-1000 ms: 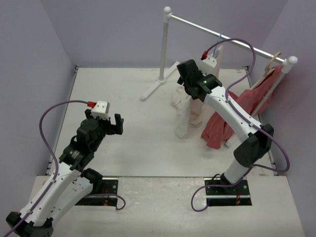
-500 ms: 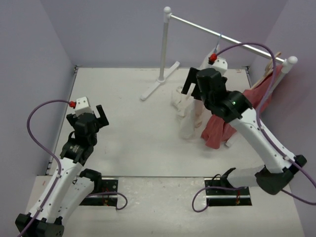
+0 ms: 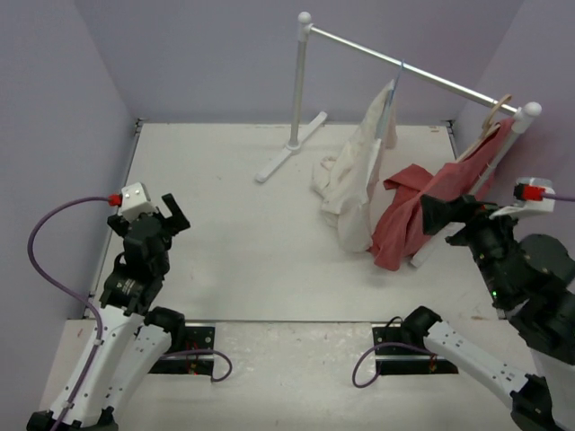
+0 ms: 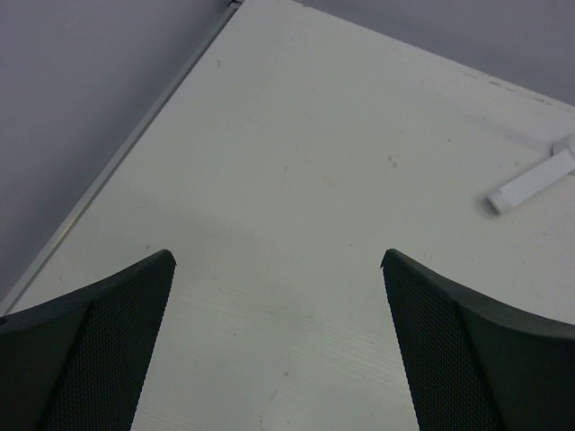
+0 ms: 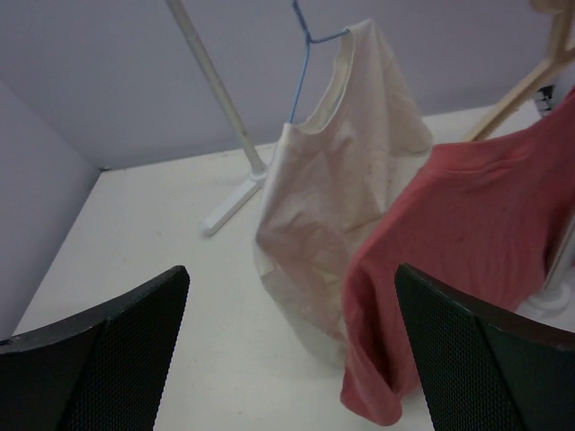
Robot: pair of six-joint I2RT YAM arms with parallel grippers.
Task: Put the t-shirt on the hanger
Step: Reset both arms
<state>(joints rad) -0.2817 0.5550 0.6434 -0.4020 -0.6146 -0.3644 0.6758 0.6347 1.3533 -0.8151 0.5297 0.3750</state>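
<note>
While both arms are held well above the desk, I judge the job as nearly finished. The t-shirt hangs on the hanger, and the hanger's small hook sits over the rail above the far right corner. From the right wrist view, the blue wire goes down into the neck opening, so the collar carries the weight. The shirt drapes more to one side. I cannot tell if both shoulders are seated on the frame.

The left tool has its jaws wide apart with nothing between them, over bare desk near the left edge. The right tool is also spread and empty. It faces the garments from the right side, close to the red one. I think this keeps the cloth free to hang.

The t-shirt is a cream, matte, limp fabric with deep soft folds, and its lower part bunches on the desk. The hanger is thin, smooth, light-blue wire. Just beside it hangs a red garment on a thicker tan wooden hanger. The rail is a white round tube. The tool pads are black with a fine mesh pattern.
</note>
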